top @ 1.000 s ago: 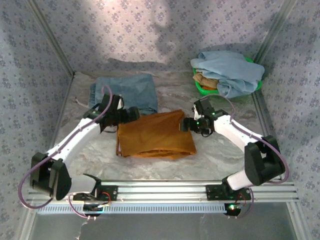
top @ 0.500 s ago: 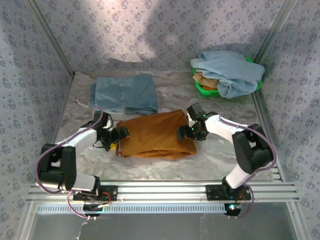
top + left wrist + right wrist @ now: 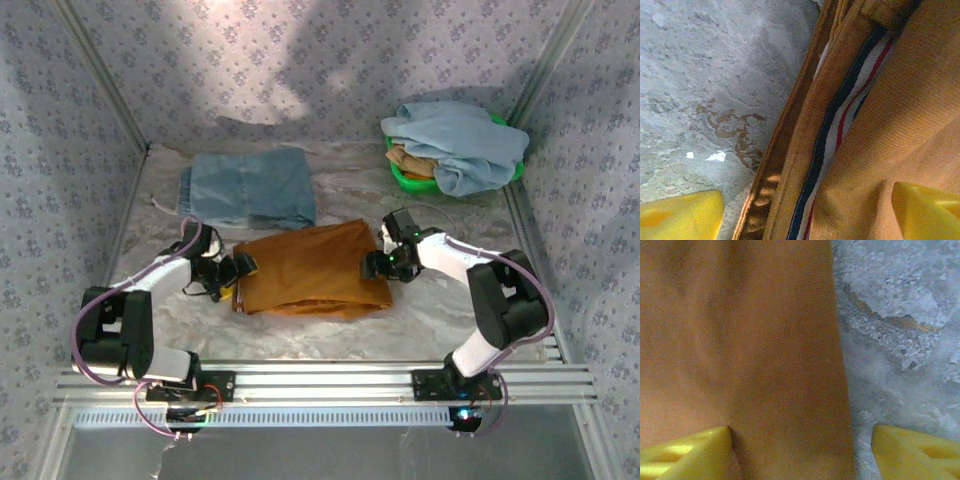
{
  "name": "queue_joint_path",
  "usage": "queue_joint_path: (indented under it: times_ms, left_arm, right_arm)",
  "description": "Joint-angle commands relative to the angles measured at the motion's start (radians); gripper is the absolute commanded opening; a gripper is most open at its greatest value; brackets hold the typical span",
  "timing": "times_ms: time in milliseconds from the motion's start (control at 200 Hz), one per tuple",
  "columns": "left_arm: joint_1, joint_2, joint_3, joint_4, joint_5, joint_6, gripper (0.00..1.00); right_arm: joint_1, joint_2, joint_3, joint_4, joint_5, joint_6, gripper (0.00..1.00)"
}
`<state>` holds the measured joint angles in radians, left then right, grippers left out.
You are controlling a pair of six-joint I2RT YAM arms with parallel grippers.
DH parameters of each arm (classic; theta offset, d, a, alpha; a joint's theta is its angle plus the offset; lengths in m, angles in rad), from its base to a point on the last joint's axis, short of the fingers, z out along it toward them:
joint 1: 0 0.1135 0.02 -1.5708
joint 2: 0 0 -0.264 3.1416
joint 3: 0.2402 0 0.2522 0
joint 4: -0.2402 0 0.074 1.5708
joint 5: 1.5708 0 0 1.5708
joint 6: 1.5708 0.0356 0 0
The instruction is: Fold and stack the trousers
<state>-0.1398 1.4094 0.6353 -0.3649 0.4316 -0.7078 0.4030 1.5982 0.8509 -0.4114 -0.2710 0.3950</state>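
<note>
Left gripper point(image 3: 240, 268): jaws spread, set astride the left edge of the trousers point(image 3: 310, 270), one yellow finger point(image 3: 925, 210) over cloth, the other over bare table. Right gripper point(image 3: 372, 264): jaws likewise spread, astride the right edge, not clamped on it. The trousers lie folded flat at mid-table, between both grippers. Table point(image 3: 450, 300): grey marbled surface with brown veining. Enclosure: walls point(image 3: 300, 60) in small floral print, metal rail point(image 3: 330, 380) along the near edge. The left wrist view brings out a navy, white and red striped band point(image 3: 840, 130) along the folded edge. The overhead view places a folded denim pair point(image 3: 250, 187) at rear left and a green basket point(image 3: 396, 172) heaped with pale blue cloth point(image 3: 460, 145) at rear right.
</note>
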Motion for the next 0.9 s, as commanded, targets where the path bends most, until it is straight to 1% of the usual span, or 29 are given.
queue_joint_path:
  times_ms: [0,80,395,455,550,625,680,775,810,869,899]
  left_arm:
    - [-0.076,0.052,-0.013,0.257,0.174,0.025,0.83]
    - [-0.083,0.043,-0.020,0.263,0.179,0.010,0.79]
    - [-0.110,0.010,-0.003,0.228,0.170,0.023,0.81]
    - [-0.113,0.017,0.006,0.199,0.151,0.035,0.82]
    - [-0.116,0.038,-0.009,0.230,0.177,0.022,0.82]
    - [-0.119,0.061,-0.011,0.215,0.148,0.025,0.82]
    - [-0.119,0.080,-0.021,0.235,0.152,0.020,0.82]
    - [-0.128,0.106,-0.031,0.291,0.172,-0.004,0.78]
    - [-0.135,0.111,-0.031,0.322,0.182,-0.019,0.75]
    - [-0.155,0.114,-0.025,0.358,0.194,-0.046,0.64]
    - [-0.170,0.112,-0.014,0.352,0.190,-0.046,0.62]
  right_arm:
    - [0.007,0.016,-0.055,0.084,-0.166,0.009,0.74]
    - [-0.002,0.005,-0.054,0.076,-0.169,0.009,0.73]
    - [-0.001,0.011,-0.058,0.077,-0.153,0.007,0.71]
    - [-0.001,0.011,-0.059,0.077,-0.152,0.008,0.71]
    - [0.000,0.009,-0.066,0.081,-0.156,0.007,0.71]
    - [0.002,0.007,-0.070,0.093,-0.158,0.011,0.70]
    - [0.004,0.008,-0.073,0.100,-0.170,0.013,0.70]
    - [0.017,0.010,-0.072,0.113,-0.183,0.016,0.68]
    - [0.022,0.008,-0.073,0.119,-0.192,0.020,0.66]
    - [0.028,0.001,-0.075,0.132,-0.214,0.029,0.63]
    - [0.030,-0.005,-0.076,0.135,-0.228,0.037,0.63]
